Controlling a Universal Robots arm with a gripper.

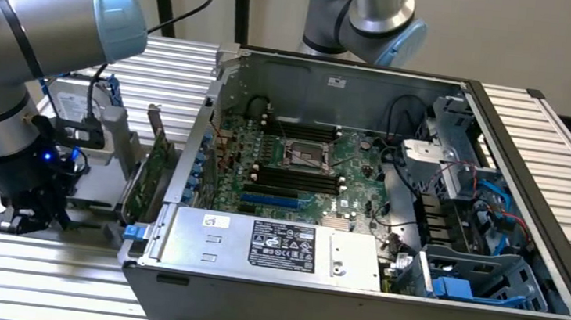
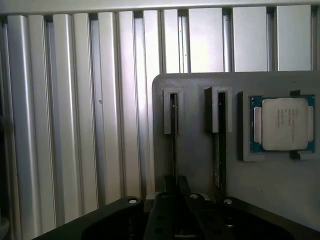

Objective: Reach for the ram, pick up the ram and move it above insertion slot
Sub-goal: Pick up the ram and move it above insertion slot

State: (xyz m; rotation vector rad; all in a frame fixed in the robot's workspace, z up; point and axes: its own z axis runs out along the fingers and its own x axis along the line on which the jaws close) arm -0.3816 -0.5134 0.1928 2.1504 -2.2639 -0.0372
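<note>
The ram stands on edge in a narrow slot of the grey holder block, so I see it as a thin dark line. My gripper is directly over its near end, and its dark fingers are drawn together. In the exterior view the gripper is low over the holder, at the exterior view's left of the open computer case. The motherboard's black memory slots lie inside the case.
A second thin stick stands in the neighbouring slot. A processor chip rests in a recess of the same block. A larger green card stands upright between gripper and case. A second arm hangs behind the case. A ribbed aluminium table surrounds the holder.
</note>
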